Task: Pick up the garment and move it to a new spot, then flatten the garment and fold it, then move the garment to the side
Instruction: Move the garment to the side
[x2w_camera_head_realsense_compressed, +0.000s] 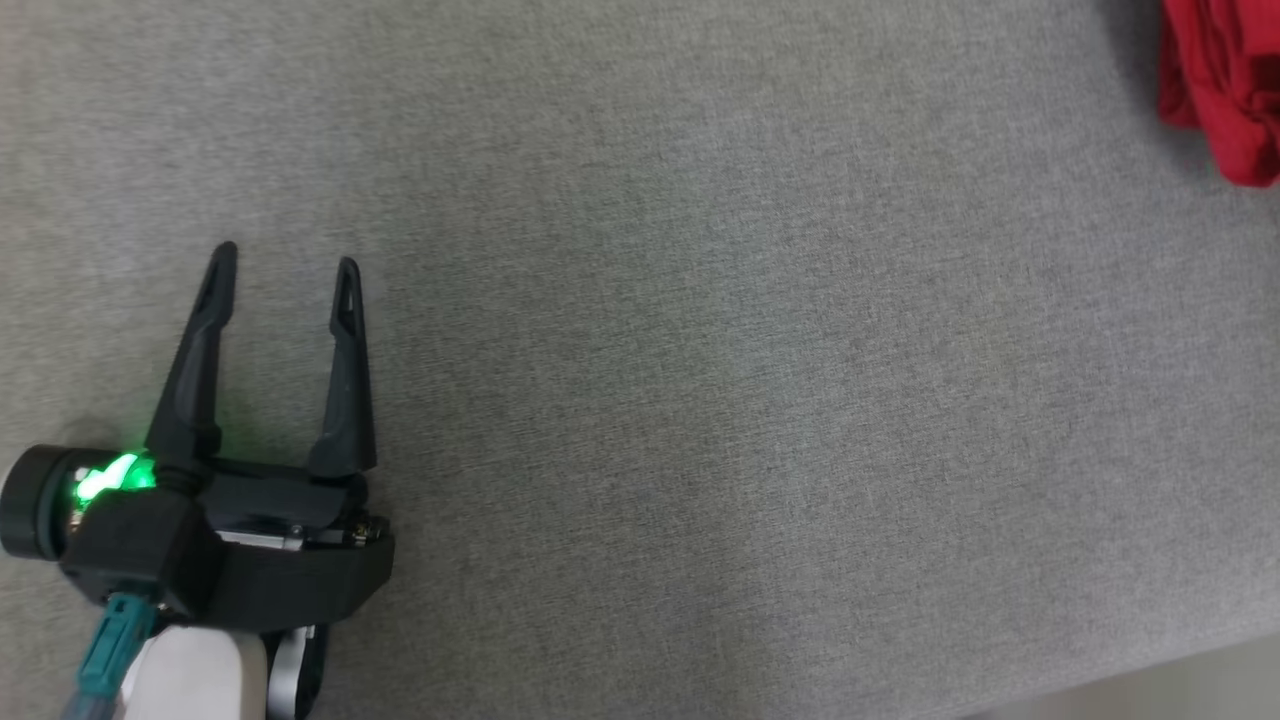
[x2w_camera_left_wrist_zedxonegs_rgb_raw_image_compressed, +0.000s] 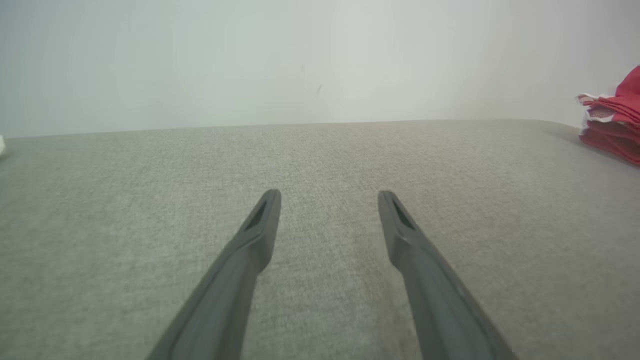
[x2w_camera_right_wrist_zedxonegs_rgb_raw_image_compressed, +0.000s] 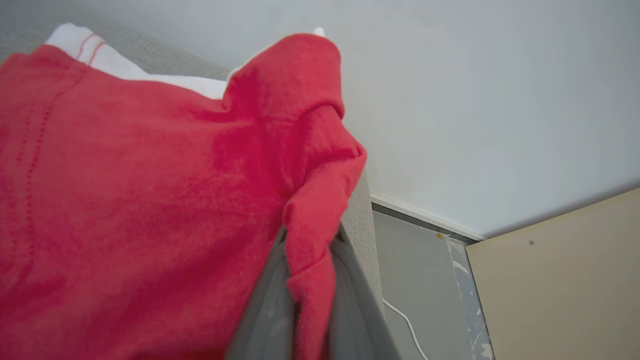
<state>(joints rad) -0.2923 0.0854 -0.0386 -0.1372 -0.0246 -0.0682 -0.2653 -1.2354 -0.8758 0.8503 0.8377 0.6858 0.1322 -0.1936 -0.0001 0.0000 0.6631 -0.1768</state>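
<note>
- Pinching a fold of the garment (x2w_camera_right_wrist_zedxonegs_rgb_raw_image_compressed: 125, 200) are my right fingers (x2w_camera_right_wrist_zedxonegs_rgb_raw_image_compressed: 312, 231), closed tight on the red cloth.
- A white sleeve (x2w_camera_right_wrist_zedxonegs_rgb_raw_image_compressed: 100, 55) with thin red stripes shows beyond the red body, lying on the grey fabric top of the desk (x2w_camera_right_wrist_zedxonegs_rgb_raw_image_compressed: 357, 220), close to the desk's edge.
- My left fingers (x2w_camera_head_realsense_compressed: 286, 258) are spread wide with nothing between them, low over bare grey desk and well apart from the garment.
- From my left wrist, red cloth with striped white trim sits bunched at the desk's far right.
- From my head, a red heap lies at the upper right corner. It is probably the same garment, but too little shows to be sure.
</note>
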